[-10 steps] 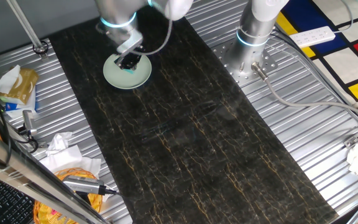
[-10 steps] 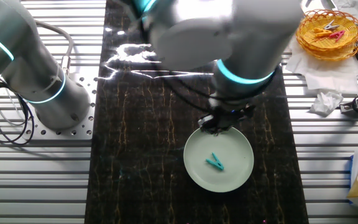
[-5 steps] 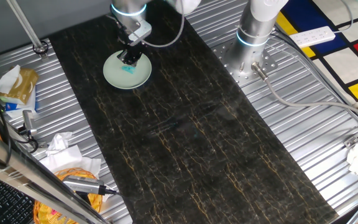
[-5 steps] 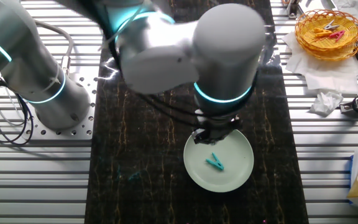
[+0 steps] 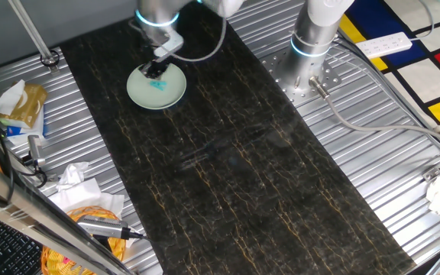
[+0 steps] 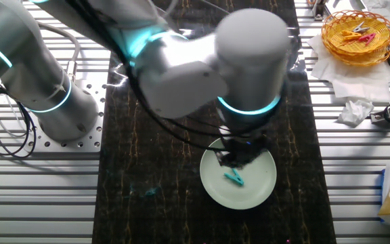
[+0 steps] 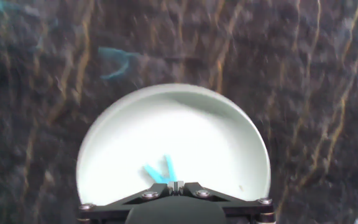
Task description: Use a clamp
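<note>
Clamp (image 6: 234,178) lay flat on the plate (image 6: 266,186), near its middle, with the gripper (image 6: 239,158) poised just above it and not touching. The jaws were closed; the hand view was blurred. Clamp looked like light, stiff plastic in a forked V, likely to skid on the smooth, glossy plate. I'd pinch across the two splayed legs. Mat (image 5: 266,191) was dark, veined like marble.
</note>
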Controlling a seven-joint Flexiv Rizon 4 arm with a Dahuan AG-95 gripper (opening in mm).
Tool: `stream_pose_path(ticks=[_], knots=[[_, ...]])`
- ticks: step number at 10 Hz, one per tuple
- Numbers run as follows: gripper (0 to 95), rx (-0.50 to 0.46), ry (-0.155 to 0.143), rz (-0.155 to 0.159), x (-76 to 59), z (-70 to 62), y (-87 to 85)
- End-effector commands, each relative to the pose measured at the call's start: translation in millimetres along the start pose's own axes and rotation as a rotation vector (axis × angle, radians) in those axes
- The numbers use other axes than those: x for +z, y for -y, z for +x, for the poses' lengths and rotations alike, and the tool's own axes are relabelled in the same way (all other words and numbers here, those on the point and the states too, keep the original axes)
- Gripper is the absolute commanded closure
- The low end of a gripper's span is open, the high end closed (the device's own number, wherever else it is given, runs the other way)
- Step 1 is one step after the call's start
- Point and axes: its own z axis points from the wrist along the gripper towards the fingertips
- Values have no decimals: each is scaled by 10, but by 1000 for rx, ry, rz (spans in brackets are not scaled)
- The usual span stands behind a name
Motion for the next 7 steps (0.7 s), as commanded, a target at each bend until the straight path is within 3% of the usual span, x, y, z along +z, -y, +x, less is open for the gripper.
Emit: stream_pose_path(ticks=[1,2,6,7], knots=[[950,-24,64,-20,69,-21,-29],[950,-57,90,-25,113,-36,-49],[950,-107,71,-52,170,-85,-140],[950,-107,48,-63,189,-100,-178]])
